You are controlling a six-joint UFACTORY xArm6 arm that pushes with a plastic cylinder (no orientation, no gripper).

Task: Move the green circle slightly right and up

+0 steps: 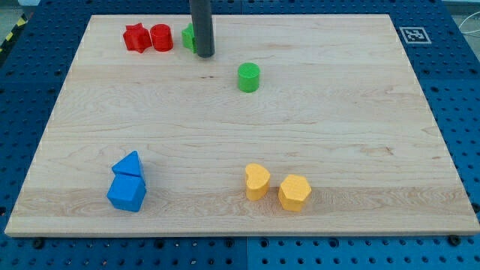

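Observation:
The green circle (pixel 249 77) is a short green cylinder standing on the wooden board (pixel 337 135), a little above the middle. My tip (pixel 205 54) is the lower end of a dark rod coming down from the view's top; it rests up and to the left of the green circle, apart from it. A second green block (pixel 188 37) sits right behind the rod on its left, partly hidden, so its shape cannot be made out.
A red star (pixel 136 37) and a red cylinder (pixel 161 37) sit at the top left. Two blue blocks (pixel 127 184) lie at the bottom left. Two yellow blocks (pixel 257 181) (pixel 294 193) lie at the bottom middle. A marker tag (pixel 414 34) is at the top right corner.

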